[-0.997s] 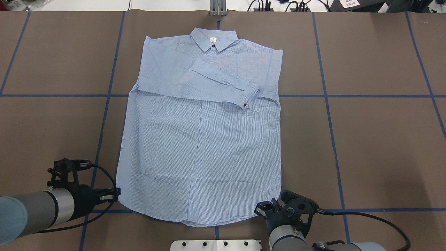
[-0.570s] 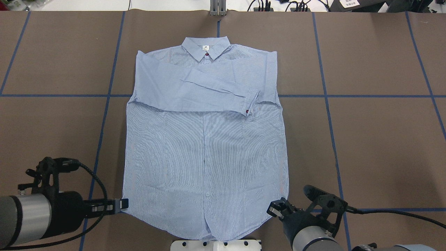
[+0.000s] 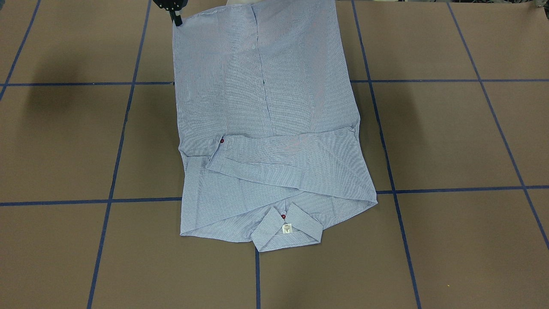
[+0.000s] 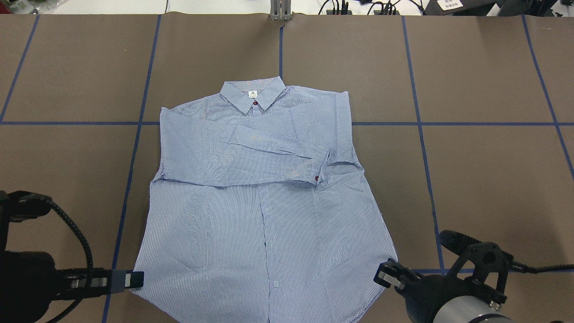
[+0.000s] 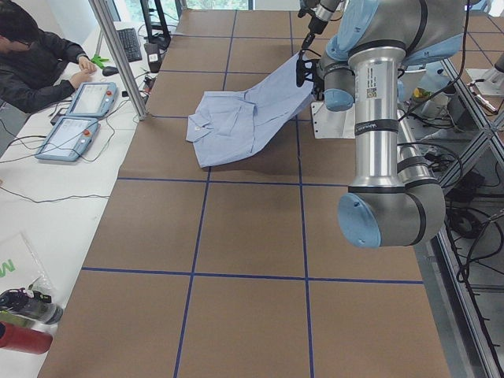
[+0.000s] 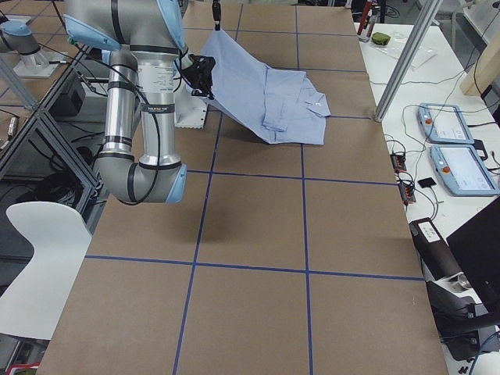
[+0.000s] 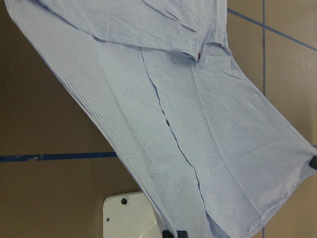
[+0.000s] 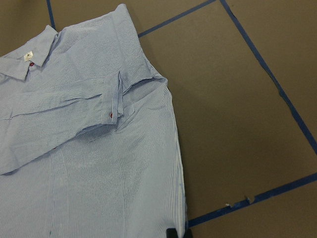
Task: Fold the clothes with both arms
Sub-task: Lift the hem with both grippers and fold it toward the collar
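**Hem (image 4: 152, 296) raised at both corners, collar (image 4: 253, 95) end down**

Shirt (image 4: 264, 215) lies face up, centred on the table (image 4: 484, 170). Its long axis runs straight away from the robot: collar far, hem near. One sleeve (image 4: 251, 148) is folded across the chest, with its cuff and red button (image 4: 317, 178) toward the robot's right.

Both side views show the hem end held off the surface. The cloth slopes down to the shoulders and collar, which rest flat.

Left gripper (image 4: 134, 279): fingers pinched narrow on the left hem corner. The left wrist view shows dark fingertips at the fabric edge.

Right gripper (image 4: 384, 272): clamped on the right hem corner, with a fingertip showing at the shirt's edge in the right wrist view. The front-facing view shows this gripper at the top corner of the cloth. The left gripper is out of that frame.

Key relation: the two grips sit at opposite ends of the hem, on a line square to the long axis. Most of the garment lies forward of the fingers. Neither arm is clearly nearer the collar, though the right corner sits slightly further forward in the overhead view.

Judgement: the next move is to carry the hem forward along the long axis, toward the collar. Both arms need to advance evenly, or the fold line will skew. The loose sleeve could slide.
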{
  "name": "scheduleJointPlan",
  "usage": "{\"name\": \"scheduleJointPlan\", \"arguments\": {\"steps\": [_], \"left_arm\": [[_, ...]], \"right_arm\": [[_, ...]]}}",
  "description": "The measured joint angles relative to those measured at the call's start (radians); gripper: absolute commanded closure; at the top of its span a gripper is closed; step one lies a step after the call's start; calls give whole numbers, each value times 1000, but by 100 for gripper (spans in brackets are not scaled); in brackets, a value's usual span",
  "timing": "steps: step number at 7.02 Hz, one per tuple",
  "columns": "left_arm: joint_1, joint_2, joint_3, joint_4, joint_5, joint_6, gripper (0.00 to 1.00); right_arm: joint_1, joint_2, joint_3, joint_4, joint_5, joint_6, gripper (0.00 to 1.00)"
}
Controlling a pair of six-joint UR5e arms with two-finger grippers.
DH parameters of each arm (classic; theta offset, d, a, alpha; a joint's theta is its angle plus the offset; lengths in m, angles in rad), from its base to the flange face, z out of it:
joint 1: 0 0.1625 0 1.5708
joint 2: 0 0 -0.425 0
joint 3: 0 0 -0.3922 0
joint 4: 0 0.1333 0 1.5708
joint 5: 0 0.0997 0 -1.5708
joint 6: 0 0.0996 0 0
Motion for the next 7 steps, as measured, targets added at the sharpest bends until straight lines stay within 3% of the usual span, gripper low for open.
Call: {"name": "scheduleJointPlan", "arguments": {"steps": [2, 5, 6, 7], "left_arm": [[-126, -129, 128, 122, -7, 114, 100], [-301, -190, 239, 146, -7, 244, 100], [-337, -208, 265, 147, 3, 252, 100], [-361, -228, 298, 146, 26, 255, 100]], "right_arm": [[144, 115, -106, -19, 62, -105, 100], [368, 190, -207, -10, 175, -226, 100], [432, 216, -273, 26, 204, -273, 100], [492, 238, -392, 133, 237, -309, 100]]}}
